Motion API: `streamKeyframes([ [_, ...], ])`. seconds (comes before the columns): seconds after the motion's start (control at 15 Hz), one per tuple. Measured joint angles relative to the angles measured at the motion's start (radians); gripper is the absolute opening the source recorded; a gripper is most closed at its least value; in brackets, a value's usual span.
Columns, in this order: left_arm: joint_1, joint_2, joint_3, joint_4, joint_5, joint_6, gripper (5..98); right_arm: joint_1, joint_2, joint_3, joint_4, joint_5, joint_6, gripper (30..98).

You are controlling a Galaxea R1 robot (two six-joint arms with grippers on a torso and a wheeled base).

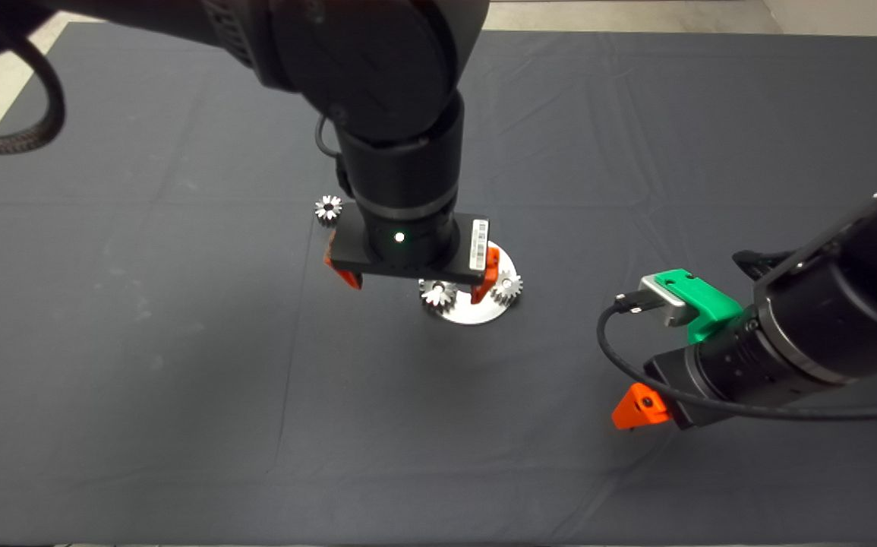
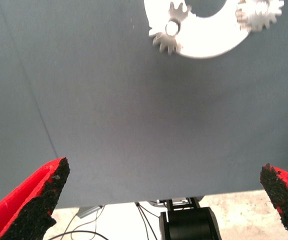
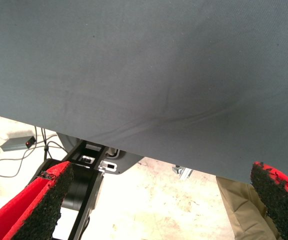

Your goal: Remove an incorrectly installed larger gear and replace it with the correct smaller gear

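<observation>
A dark mat [image 1: 180, 342] covers the table, and the left arm [image 1: 385, 91] reaches across it to the middle. The right arm [image 1: 825, 319] waits near the mat's right edge, its gripper [image 3: 159, 200] spread wide and holding nothing; past its fingers show bare mat, floor and a person's leg [image 3: 244, 210].

The left gripper [image 1: 415, 277] hangs over a round silver plate [image 1: 476, 311] with its fingers [image 2: 39, 200] wide apart and empty. Two gears stand on pins on the plate: one [image 1: 438, 292] with bolder teeth lies between the fingers, nearer the right-hand one, and another [image 1: 508, 286] sits just outside that finger. I cannot tell which of them is the larger gear. A smaller gear [image 1: 328, 208] lies loose on the mat, just beyond the other finger, apart from the plate.
</observation>
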Motion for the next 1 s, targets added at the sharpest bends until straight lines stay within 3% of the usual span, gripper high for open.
streamKeyframes([
  [0.13, 0.003, 0.011, -0.069, 0.0, 0.0, 0.049, 98.3, 0.0, 0.0, 0.0, 0.0, 0.0, 0.0, 94.0],
  [0.33, 0.003, 0.013, -0.137, 0.004, 0.0, 0.079, 98.3, 0.0, 0.0, 0.0, 0.0, 0.0, -0.001, 94.0],
  [0.6, 0.015, 0.006, -0.217, 0.052, 0.0, 0.137, 98.3, 0.0, 0.0, 0.002, 0.0, 0.0, -0.003, 94.0],
  [0.73, 0.046, 0.001, -0.246, 0.061, 0.0, 0.193, 98.3, 0.0, 0.001, 0.002, 0.0, 0.0, -0.004, 94.0],
  [0.87, 0.107, -0.01, -0.292, 0.068, -0.001, 0.247, 98.3, 0.0, 0.004, 0.003, 0.001, 0.0, -0.004, 94.0],
  [1.0, 0.137, -0.041, -0.297, 0.063, -0.003, 0.253, 98.3, 0.0, 0.004, 0.004, 0.001, -0.001, -0.004, 94.0],
])
